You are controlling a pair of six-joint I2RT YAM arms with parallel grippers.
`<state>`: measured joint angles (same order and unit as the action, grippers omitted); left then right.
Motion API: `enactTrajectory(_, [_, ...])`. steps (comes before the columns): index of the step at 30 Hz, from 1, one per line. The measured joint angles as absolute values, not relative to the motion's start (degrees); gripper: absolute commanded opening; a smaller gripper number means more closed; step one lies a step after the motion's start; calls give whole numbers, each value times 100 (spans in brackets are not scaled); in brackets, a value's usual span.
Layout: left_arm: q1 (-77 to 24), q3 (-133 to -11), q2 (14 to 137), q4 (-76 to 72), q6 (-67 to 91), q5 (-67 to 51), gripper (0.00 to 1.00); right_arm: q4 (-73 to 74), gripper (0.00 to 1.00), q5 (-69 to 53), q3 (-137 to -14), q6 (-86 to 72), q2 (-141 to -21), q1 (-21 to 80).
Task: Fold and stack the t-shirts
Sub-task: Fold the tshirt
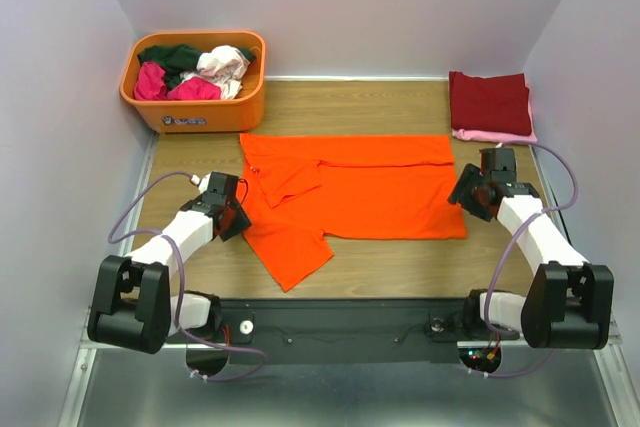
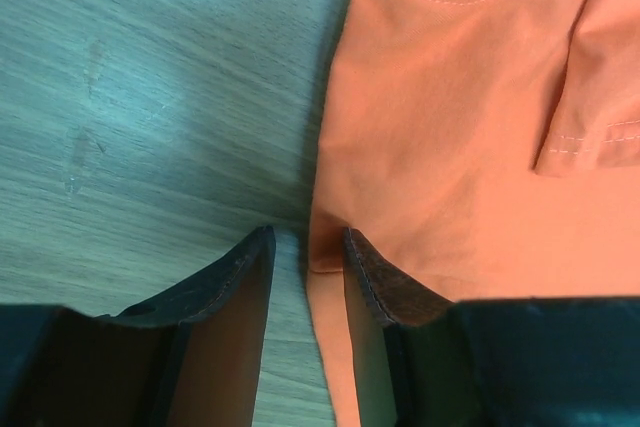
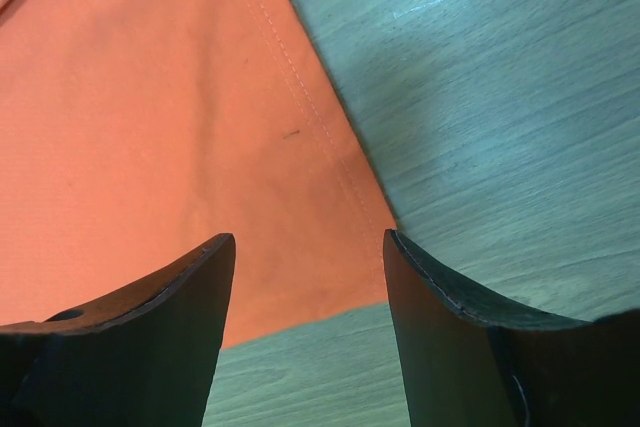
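On the table (image 1: 400, 262), the orange shirt (image 1: 390, 192) lies partly folded; my left gripper (image 2: 308, 232) straddles its edge, narrowly open, and my right gripper (image 3: 308, 235) gapes over its corner. Tub (image 1: 200, 109) behind left, red stack (image 1: 490, 102) behind right.

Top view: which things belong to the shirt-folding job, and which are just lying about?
Job:
orange t-shirt, partly folded
dark red shirt, folded, on pink shirt
crumpled shirts in the tub

Just there:
orange tub
wooden table
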<state>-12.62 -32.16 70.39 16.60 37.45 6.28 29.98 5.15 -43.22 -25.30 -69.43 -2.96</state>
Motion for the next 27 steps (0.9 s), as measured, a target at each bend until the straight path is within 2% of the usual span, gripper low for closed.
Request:
enactTrajectory(11, [-1494,-3271,7113,1728,3815,762,44,2991,63,585,-4241,-2554,-6897,-298])
enactTrajectory(14, [-1597,-3271,7113,1745,3846,762,35,3011,59,607,-4143,-2600,-6897,-301])
enactTrajectory(21, [-1693,-3277,7146,1787,3905,753,8,3081,54,609,-4130,-2744,-7037,-301])
enactTrajectory(24, [-1695,-3277,7144,1791,3916,751,1,3138,53,622,-4110,-2797,-7133,-301])
enactTrajectory(27, [-1695,-3284,7144,1822,3940,755,0,3181,52,672,-4036,-2840,-7192,-301])
